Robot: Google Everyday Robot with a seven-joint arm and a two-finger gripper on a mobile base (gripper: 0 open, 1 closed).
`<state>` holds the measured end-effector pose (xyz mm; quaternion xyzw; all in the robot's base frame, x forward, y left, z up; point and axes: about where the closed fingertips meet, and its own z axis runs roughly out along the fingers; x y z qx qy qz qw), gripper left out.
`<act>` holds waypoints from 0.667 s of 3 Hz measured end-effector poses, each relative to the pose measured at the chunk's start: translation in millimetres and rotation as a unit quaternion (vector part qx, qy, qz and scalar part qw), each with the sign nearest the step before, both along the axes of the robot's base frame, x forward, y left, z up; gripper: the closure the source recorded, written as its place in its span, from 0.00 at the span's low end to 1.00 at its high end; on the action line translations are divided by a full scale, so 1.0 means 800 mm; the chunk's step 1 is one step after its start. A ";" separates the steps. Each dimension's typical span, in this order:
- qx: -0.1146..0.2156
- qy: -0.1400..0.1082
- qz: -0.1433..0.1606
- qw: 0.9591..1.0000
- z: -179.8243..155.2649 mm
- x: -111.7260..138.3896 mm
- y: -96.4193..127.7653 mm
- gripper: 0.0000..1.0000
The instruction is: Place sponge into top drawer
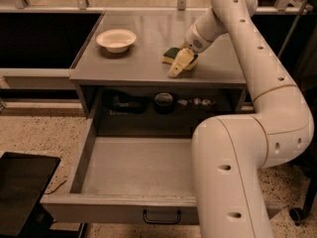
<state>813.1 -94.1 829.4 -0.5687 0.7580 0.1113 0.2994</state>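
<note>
While the top drawer (99, 213) stands pulled right out across the lower half of the frame, the action sits up on the grey table (148, 31) in the upper middle. One camera view, and it looks down on all of it.

Up top, the sponge (171, 54) lies on the tabletop right of centre, near the front edge, green scrub layer up and a sliver of yellow beneath. The gripper (177, 68) is right on it, angled down and to the left from the white arm (270, 90) that sweeps in from the upper right. It overlaps the sponge's right side, and whether it is clamped on the sponge or only resting against it, I cannot tell.

Off to the left, well apart from the sponge, sits a white bowl (116, 39), upright.

Below the tabletop, dark oddments (124, 103) line a shadowed shelf; if they carry writing, it cannot be read.

Lower down, the drawer's grey floor shows bare, with a small dark handle (161, 217) at the centre of its front panel. At the lower left, a black block (22, 187) rests on the speckled floor (39, 133).
</note>
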 end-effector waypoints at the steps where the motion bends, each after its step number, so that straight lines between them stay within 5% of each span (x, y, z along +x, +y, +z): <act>1: -0.002 -0.006 -0.011 1.000 0.007 0.007 0.001 0.50; 2: -0.002 -0.006 -0.011 1.000 0.012 0.006 0.001 0.75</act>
